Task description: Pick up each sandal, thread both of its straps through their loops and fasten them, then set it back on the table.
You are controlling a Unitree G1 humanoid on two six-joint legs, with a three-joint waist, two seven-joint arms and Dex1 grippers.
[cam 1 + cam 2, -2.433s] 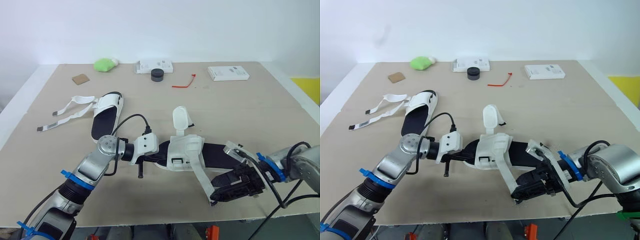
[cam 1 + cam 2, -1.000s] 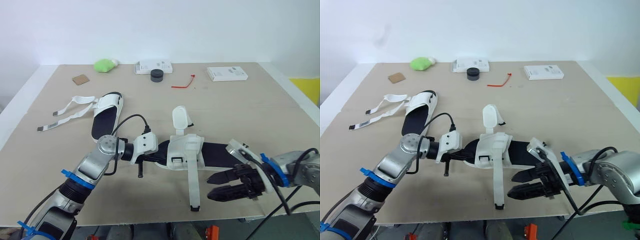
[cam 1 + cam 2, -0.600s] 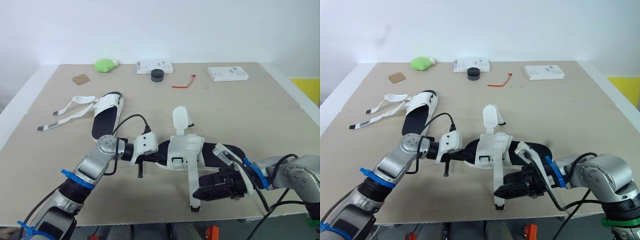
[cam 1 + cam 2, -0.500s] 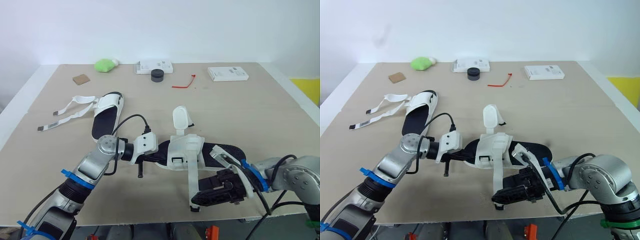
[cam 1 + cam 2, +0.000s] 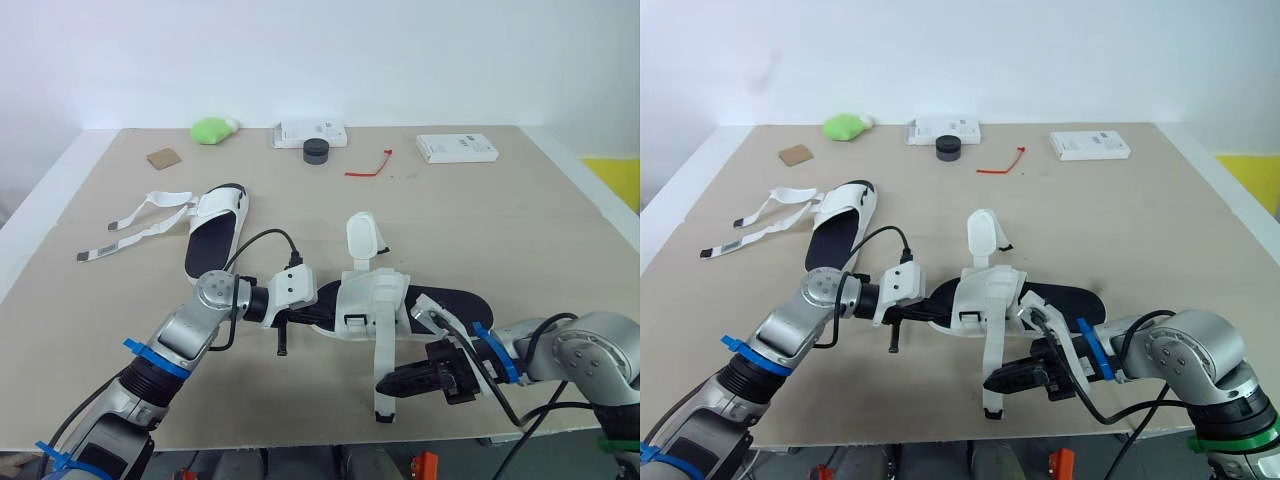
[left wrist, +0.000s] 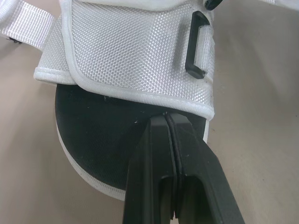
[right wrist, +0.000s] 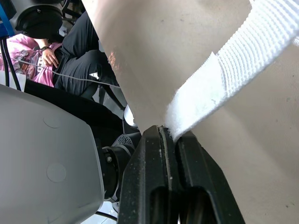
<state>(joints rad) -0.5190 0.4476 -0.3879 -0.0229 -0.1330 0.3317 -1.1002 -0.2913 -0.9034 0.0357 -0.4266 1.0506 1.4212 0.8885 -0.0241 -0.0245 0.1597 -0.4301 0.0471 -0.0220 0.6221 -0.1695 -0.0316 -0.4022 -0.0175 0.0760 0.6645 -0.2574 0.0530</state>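
The near sandal lies at lower centre on the table, and its long strap runs from the loop toward the bottom edge. Earlier your right gripper hung wide open at lower right, well apart from that strap. It has since slid in leftward and its fingers have pinched together on the strap close to its free end. You have the strap in hand again, so folding it back and pressing it down looks like the next step. Your left gripper has not shifted. Its fingers are pressed together with their tips against the black sole under the white upper, and nothing shows between them. Count two sandals. The far sandal sits at upper left with two loose straps, both unfastened. Along the top lie two white boxes, one black cap, one green lump, one red tie and one brown card.
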